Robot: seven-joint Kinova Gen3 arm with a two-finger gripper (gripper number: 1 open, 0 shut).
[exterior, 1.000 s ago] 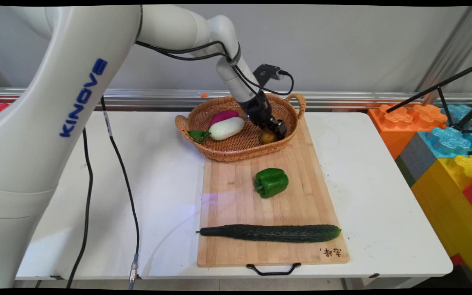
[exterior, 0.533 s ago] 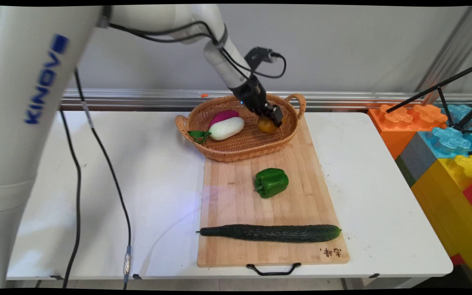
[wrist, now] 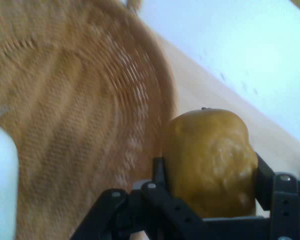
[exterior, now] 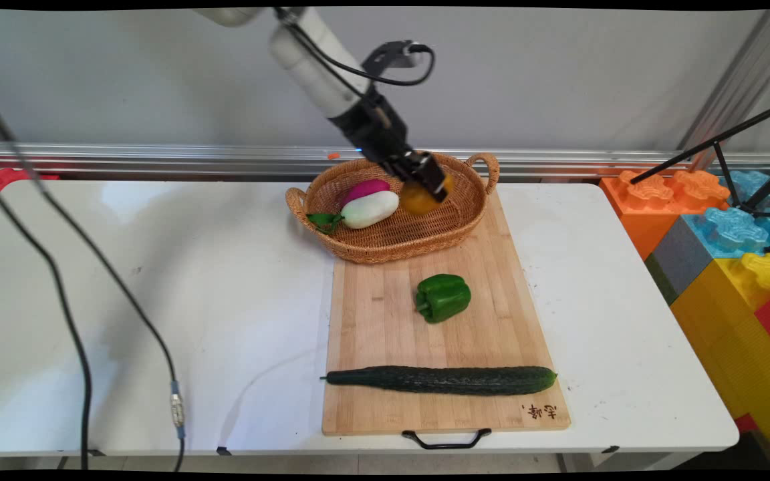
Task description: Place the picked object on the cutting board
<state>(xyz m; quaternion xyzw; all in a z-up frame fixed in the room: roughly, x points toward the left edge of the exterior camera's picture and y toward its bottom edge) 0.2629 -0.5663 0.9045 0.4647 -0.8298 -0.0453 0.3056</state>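
My gripper (exterior: 425,184) is shut on a round yellow-brown fruit (exterior: 418,199) and holds it in the air above the wicker basket (exterior: 385,244). In the hand view the fruit (wrist: 210,160) sits between the black fingers (wrist: 157,175), with the basket's woven floor (wrist: 65,125) below. Inside the basket lie a white radish (exterior: 368,207) with its green leaf (exterior: 321,220) and a purple vegetable. The basket stands at the far end of a wooden cutting board (exterior: 385,321).
A green bell pepper (exterior: 442,297) lies mid-board and a long cucumber (exterior: 442,379) lies across the board's near end. Big coloured foam blocks (exterior: 726,234) stand at the right past the table edge. Black cables (exterior: 77,334) hang at the left.
The gripper has risen from the basket floor with the fruit in it and moved up and slightly left. The other vegetables have stayed put.
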